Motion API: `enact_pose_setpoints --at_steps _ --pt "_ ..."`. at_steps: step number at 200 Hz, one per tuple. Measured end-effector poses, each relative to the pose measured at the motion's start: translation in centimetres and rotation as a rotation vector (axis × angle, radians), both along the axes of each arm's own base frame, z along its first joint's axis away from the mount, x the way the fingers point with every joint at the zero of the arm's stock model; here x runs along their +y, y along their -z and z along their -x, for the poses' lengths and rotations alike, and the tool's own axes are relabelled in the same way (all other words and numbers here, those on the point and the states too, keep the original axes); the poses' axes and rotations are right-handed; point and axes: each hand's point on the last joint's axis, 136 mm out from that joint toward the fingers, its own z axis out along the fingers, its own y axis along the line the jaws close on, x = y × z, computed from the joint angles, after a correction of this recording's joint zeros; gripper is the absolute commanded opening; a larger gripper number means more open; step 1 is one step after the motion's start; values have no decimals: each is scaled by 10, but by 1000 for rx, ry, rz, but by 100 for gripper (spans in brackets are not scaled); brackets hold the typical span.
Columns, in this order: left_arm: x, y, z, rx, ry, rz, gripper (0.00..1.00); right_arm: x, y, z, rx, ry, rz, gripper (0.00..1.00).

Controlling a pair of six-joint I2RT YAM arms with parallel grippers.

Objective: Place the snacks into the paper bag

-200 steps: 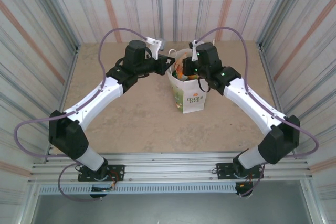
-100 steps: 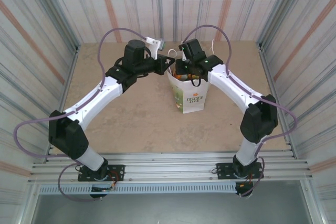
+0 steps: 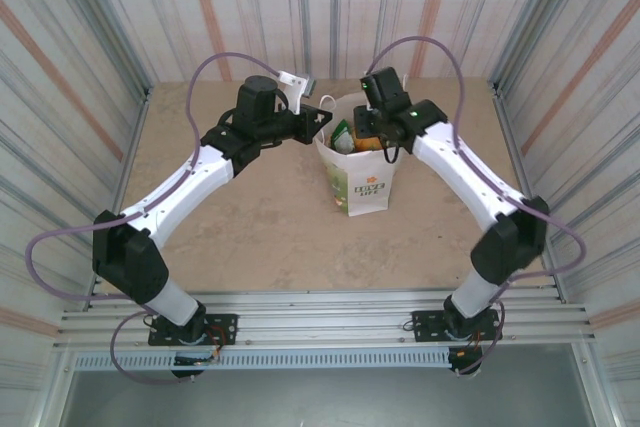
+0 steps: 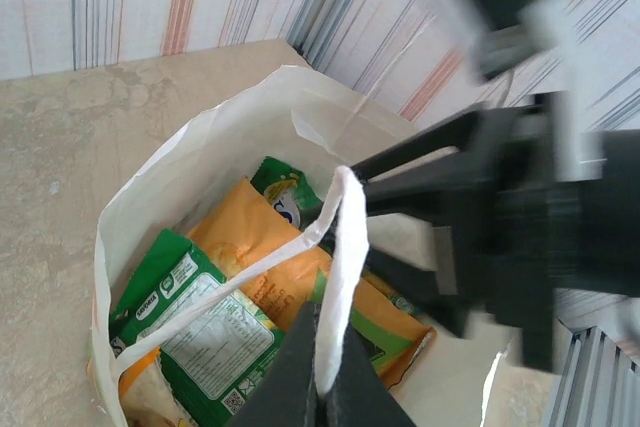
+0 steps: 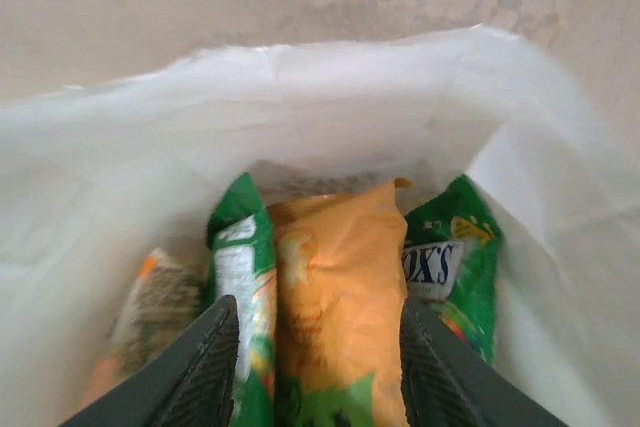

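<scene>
The white paper bag [image 3: 358, 183] stands upright mid-table with snacks [image 3: 346, 135] inside. My left gripper [image 4: 325, 387] is shut on the bag's thin white handle [image 4: 340, 257], holding it up at the bag's left rim. My right gripper [image 5: 320, 347] hangs open in the bag's mouth. Its fingers [image 5: 205, 362] stand either side of a yellow-orange packet [image 5: 335, 287]. A green-white packet [image 5: 240, 267] lies to its left and a green FOX'S bag [image 5: 445, 262] to its right. In the left wrist view the orange packet's right end lies under the blurred right gripper [image 4: 500, 207], and the green-white packet lies clear of it.
The beige table [image 3: 250, 217] is walled by corrugated striped panels [image 3: 80, 77] on three sides. An aluminium rail [image 3: 320, 322] with both arm bases runs along the near edge. Both wrists crowd the bag's top.
The right gripper has opened from shut, and the yellow-orange packet now sits in the bag between its fingers. The right arm's elbow swung in, then back out. The left arm held still.
</scene>
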Motion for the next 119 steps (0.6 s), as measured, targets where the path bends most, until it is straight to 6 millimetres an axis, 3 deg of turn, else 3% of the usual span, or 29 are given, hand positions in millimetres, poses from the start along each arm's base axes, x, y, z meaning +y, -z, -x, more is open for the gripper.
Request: enact_pose_setpoints --at_steps 30,53,72,94,119 --pt "0 0 0 -3 0 -2 0 -19 -54 29 -123 -3 -78 49" --pt "0 0 0 -3 0 -2 0 -43 -73 40 -176 35 -98 50" --pt "0 0 0 -3 0 -2 0 -65 -67 40 -174 86 -92 50" --pt "0 -1 0 -3 3 0 0 -92 -44 34 -128 153 -68 51" --pt "0 -3 0 -6 3 1 0 -106 -26 26 -79 179 -65 52"
